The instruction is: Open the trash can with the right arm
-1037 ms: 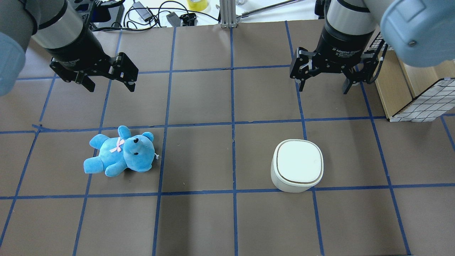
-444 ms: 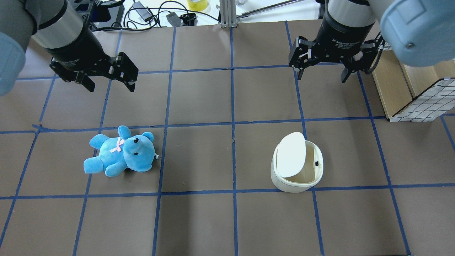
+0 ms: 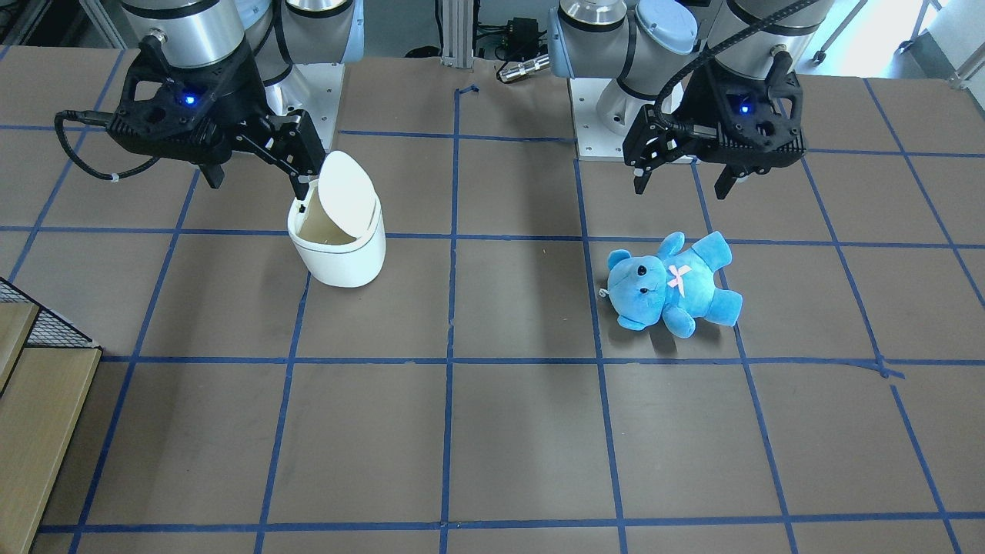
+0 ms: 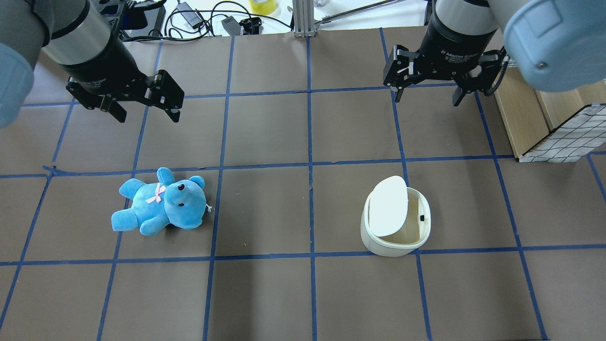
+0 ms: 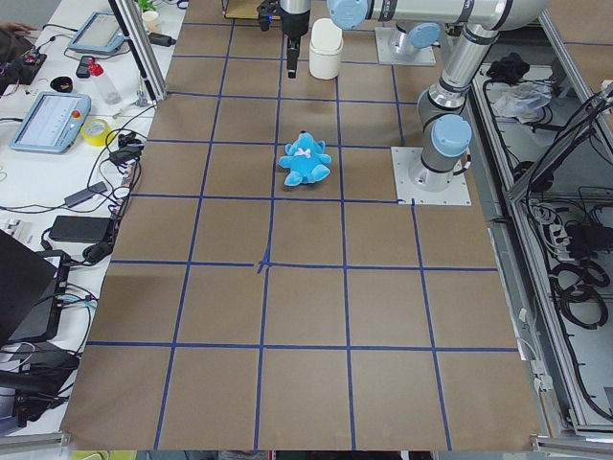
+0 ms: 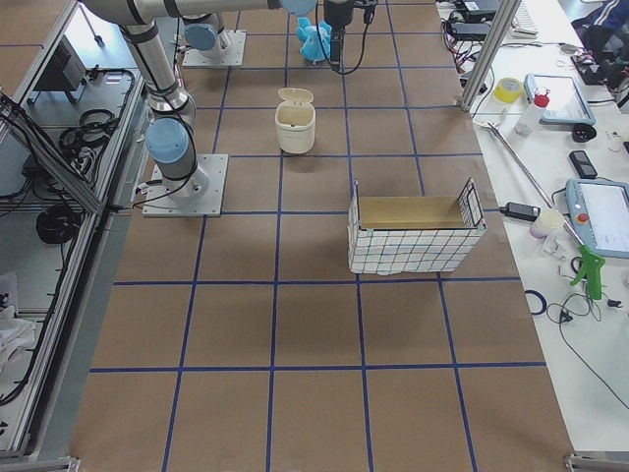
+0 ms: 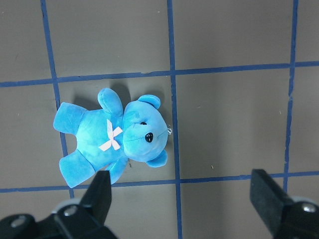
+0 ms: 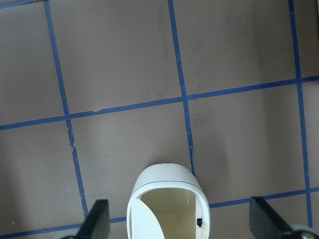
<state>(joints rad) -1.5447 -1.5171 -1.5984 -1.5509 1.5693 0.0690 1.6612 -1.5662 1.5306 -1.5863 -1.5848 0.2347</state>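
The white trash can stands on the right half of the table with its lid swung up on its left side, so the cream inside shows. It also shows in the front view and the right wrist view. My right gripper is open and empty, hanging well above and beyond the can without touching it. My left gripper is open and empty, beyond a blue teddy bear that lies on the table's left half.
A wire-mesh box with wooden sides stands on the table's right half, next to the right arm. Cables and small devices lie past the far edge. Blue tape lines grid the brown table.
The can's lid has gone from flat shut to swung open. My right gripper has moved away from the can, toward the table's far edge. The left arm and the teddy bear have not moved.
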